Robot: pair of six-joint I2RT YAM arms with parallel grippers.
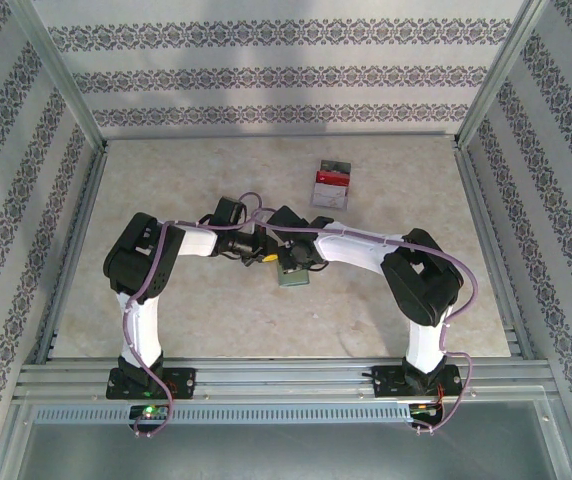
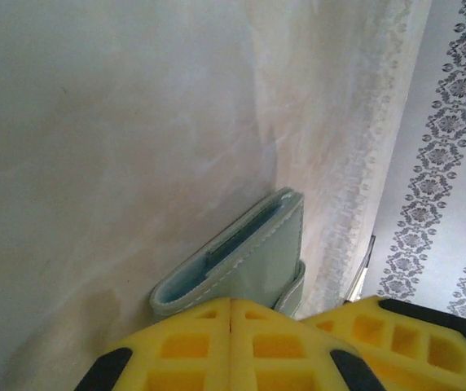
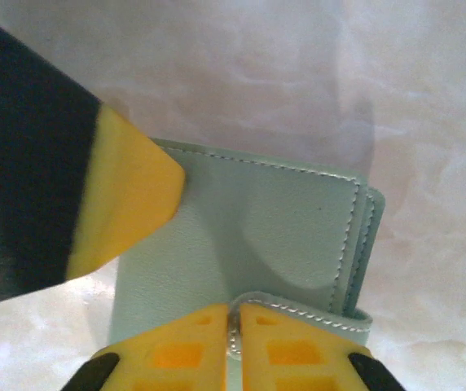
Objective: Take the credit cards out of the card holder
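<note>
Card holder [image 3: 265, 228] nearly folded, contents indiscernible; right gripper [image 3: 234, 316] pinches its flap, left gripper [image 2: 230, 309] closed, touching it

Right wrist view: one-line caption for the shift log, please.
Closed grey-green card holder over the pale table, right tool pinching its near flap, a finger of the left tool at its left corner.
</note>
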